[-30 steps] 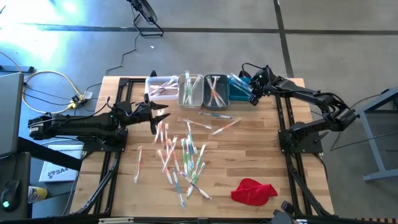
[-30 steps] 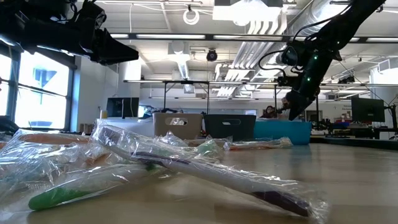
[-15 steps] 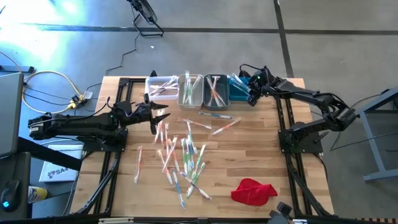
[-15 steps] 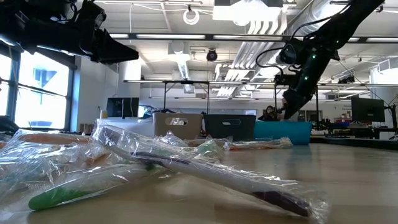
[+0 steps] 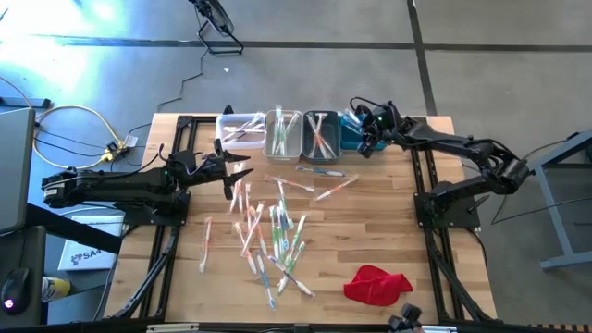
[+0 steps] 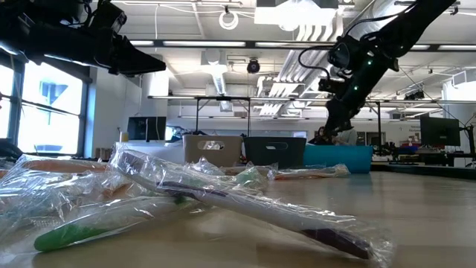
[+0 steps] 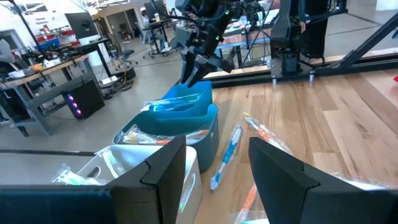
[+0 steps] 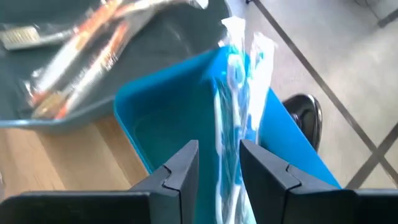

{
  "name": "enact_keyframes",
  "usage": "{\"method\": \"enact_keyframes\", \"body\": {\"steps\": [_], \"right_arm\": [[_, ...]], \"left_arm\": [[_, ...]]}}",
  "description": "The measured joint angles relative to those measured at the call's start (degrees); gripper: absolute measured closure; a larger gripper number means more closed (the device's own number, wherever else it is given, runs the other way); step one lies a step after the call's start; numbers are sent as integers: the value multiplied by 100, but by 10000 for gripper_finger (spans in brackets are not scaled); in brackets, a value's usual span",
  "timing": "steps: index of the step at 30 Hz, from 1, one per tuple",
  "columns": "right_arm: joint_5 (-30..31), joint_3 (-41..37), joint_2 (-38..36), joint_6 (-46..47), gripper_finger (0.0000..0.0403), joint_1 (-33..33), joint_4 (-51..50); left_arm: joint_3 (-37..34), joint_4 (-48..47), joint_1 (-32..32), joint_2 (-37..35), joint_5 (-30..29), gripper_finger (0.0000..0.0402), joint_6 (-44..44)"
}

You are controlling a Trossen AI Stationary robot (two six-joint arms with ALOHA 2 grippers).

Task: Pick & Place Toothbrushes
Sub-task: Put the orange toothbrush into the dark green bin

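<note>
Wrapped toothbrushes (image 5: 268, 231) lie scattered on the middle of the wooden table and fill the foreground of the low view (image 6: 223, 197). My right gripper (image 5: 359, 141) hangs over the blue bin (image 5: 348, 139) at the far edge, fingers slightly apart (image 8: 219, 162). Below them, blue-handled toothbrushes (image 8: 231, 93) lie in that bin, their far ends leaning out over its rim. My left gripper (image 5: 242, 172) hovers open (image 7: 217, 162) above the pile's left side, holding nothing.
A row of bins stands at the far edge: white (image 5: 239, 129), light grey, dark grey (image 5: 319, 134), each with toothbrushes inside. Three loose toothbrushes (image 5: 324, 173) lie just before the bins. A red cloth (image 5: 375, 282) rests near the near right corner.
My right gripper has moved toward the table's left, from the blue bin's right edge to over the bin, and has risen a little. The left arm and the pile have stayed put.
</note>
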Motion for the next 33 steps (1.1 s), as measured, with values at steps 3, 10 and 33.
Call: {"method": "enact_keyframes", "body": {"steps": [3, 10, 33], "right_arm": [[-2, 0, -1, 0, 294, 85, 129], [-4, 0, -2, 0, 294, 362, 340], [-6, 0, -2, 1049, 294, 1529, 179]], "left_arm": [[0, -2, 0, -1, 0, 230, -4], [0, -2, 0, -1, 0, 230, -7], [0, -2, 0, 0, 0, 230, -11]]}}
